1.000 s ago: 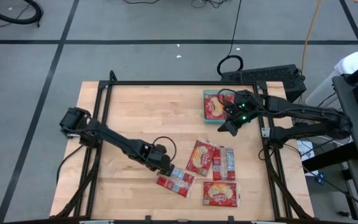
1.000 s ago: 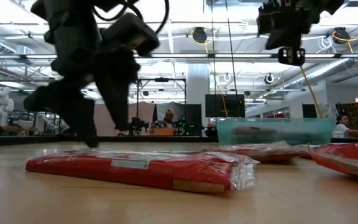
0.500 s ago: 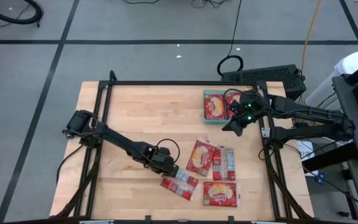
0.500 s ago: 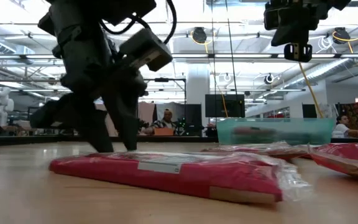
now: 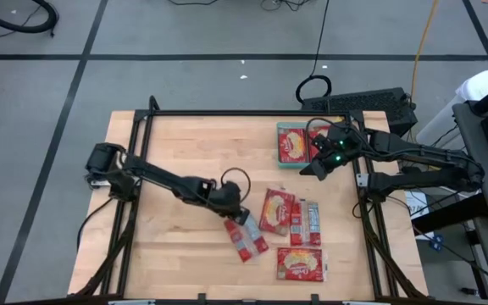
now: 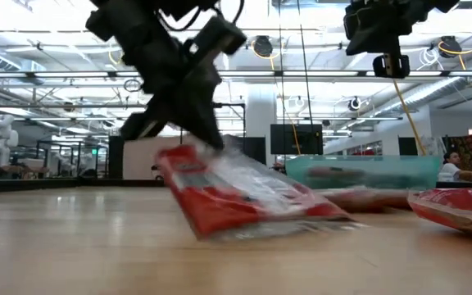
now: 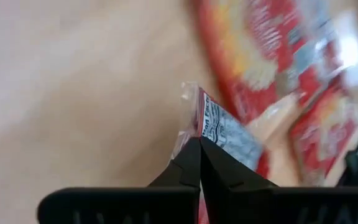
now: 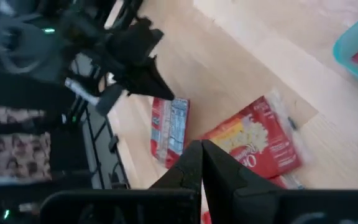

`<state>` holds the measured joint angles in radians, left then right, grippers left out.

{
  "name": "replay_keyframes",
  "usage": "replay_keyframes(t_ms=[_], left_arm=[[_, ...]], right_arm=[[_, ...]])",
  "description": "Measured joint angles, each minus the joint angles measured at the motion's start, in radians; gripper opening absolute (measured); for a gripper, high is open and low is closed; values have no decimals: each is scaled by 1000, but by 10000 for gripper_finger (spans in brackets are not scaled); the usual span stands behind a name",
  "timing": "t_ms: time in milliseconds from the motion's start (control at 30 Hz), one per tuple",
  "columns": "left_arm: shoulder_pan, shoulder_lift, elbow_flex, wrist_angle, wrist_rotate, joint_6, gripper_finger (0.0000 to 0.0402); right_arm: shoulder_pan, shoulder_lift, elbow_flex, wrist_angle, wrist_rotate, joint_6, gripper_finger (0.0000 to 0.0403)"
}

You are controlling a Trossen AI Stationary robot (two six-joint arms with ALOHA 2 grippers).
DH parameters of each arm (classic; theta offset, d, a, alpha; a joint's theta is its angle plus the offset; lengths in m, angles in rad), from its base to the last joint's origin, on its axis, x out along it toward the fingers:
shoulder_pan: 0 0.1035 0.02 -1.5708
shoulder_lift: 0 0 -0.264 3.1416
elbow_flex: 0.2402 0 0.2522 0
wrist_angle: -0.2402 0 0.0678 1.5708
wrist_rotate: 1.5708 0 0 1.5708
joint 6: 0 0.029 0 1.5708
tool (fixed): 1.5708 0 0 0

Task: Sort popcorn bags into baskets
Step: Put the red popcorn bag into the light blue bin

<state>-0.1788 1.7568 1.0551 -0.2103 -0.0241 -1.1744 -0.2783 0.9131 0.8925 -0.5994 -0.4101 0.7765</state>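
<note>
Pinched by one end in the left gripper (image 5: 234,213), popcorn bag (image 5: 246,238) tilting off the table (image 5: 185,161) for carrying toward the basket (image 5: 283,163) beyond, right gripper (image 5: 310,169) clenched empty beside it.

Light wooden table (image 5: 185,144) with a teal basket (image 5: 283,161) and 4 loose popcorn bags (image 5: 300,264).
</note>
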Motion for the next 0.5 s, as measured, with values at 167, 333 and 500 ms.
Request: replay_keyframes(t_ms=[167,333,500], left_arm=[[68,-78,1,-21,-37,164,2],[138,-125,2,-32,-18,329,1],[191,-164,3,-19,45,460,1]], right_arm=[[20,19,0,32,53,74,3],[66,99,-1,147,100,109,26],[106,233,0,376,129,58,68]])
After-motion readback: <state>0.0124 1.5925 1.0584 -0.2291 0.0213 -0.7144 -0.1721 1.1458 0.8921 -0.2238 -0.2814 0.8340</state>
